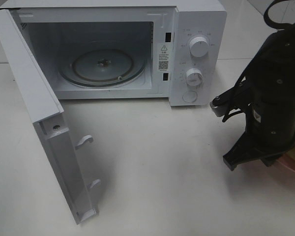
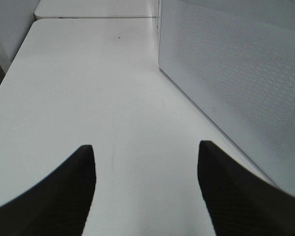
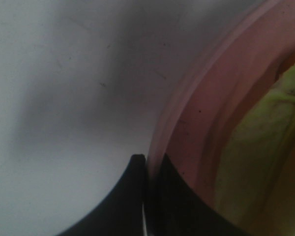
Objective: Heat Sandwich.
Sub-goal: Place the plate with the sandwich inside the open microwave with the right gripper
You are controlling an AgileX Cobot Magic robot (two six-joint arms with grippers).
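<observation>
The sandwich (image 3: 265, 147) shows only in the right wrist view, as a pale yellow-green layer lying on the round pink plate (image 3: 221, 98). My right gripper (image 3: 146, 191) is shut on the plate's rim, with one finger (image 3: 132, 206) outside the rim and the other inside. In the exterior view this gripper (image 1: 250, 157) hangs low at the right edge, over the plate (image 1: 292, 164); the arm hides the sandwich there. The white microwave (image 1: 196, 29) stands at the back with its door (image 1: 34, 98) swung wide open to the left and its glass turntable (image 1: 103, 66) bare. My left gripper (image 2: 146, 162) is open and empty.
The open door juts forward across the left of the table, latch hooks (image 1: 83, 141) facing right. The door's outer face is close beside my left gripper. White table (image 1: 152, 167) lies between the microwave and the plate.
</observation>
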